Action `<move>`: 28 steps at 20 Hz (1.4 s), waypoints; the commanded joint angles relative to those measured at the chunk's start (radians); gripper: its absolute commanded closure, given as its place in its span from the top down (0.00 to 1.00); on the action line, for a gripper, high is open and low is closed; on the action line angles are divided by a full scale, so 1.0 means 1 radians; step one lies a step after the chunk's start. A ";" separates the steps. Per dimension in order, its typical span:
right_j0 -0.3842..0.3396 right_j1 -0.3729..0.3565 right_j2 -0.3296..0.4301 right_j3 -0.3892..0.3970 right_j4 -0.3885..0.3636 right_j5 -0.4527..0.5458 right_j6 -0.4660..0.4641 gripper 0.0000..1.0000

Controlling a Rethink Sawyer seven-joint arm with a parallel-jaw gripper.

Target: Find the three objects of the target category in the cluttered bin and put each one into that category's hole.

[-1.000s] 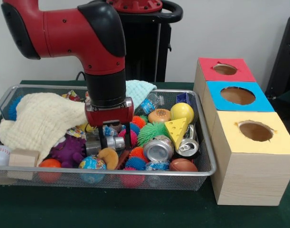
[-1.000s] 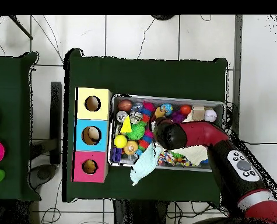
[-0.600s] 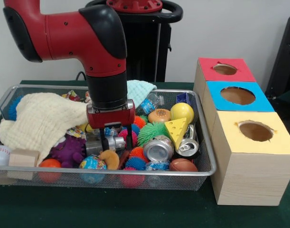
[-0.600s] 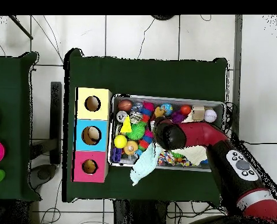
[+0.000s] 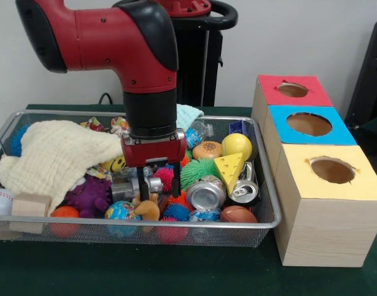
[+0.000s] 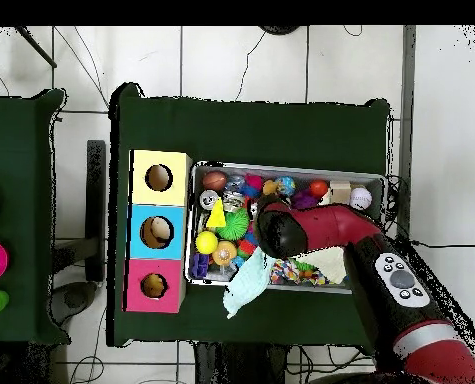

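Observation:
My gripper (image 5: 158, 193) is open and hangs low in the wire bin (image 5: 262, 223). Its black fingers (image 5: 143, 188) straddle a pink spiky ball (image 5: 166, 177) and the end of a silver can (image 5: 129, 187). A tan croissant-shaped toy (image 5: 147, 209) lies just below the fingertips. To the right are a green spiky ball (image 5: 199, 171), a crushed can (image 5: 205, 194), a cheese wedge (image 5: 230, 169), a burger toy (image 5: 207, 150) and a yellow ball (image 5: 237, 145). In the overhead view the arm (image 6: 281, 229) covers the gripper.
Three boxes with holes stand beside the bin: red (image 5: 314, 94), blue (image 5: 341, 129), yellow (image 5: 367, 182). A cream cloth (image 5: 49, 157) covers the bin's left part, with a baseball (image 5: 0, 200) and a wooden block (image 5: 30, 206) near it. A teal cloth (image 6: 245, 281) hangs over the rim.
The arm has shifted toward the boxes and stayed at about the same height. The fingers still straddle the pink spiky ball and the end of the silver can. Gripper stays open.

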 commanded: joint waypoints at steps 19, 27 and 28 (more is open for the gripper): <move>0.118 -0.044 -0.155 -0.105 -0.025 -0.136 0.075 1.00; 0.079 -0.032 -0.128 -0.081 -0.006 -0.065 0.022 1.00; 0.069 -0.031 -0.124 -0.071 -0.002 -0.053 0.015 1.00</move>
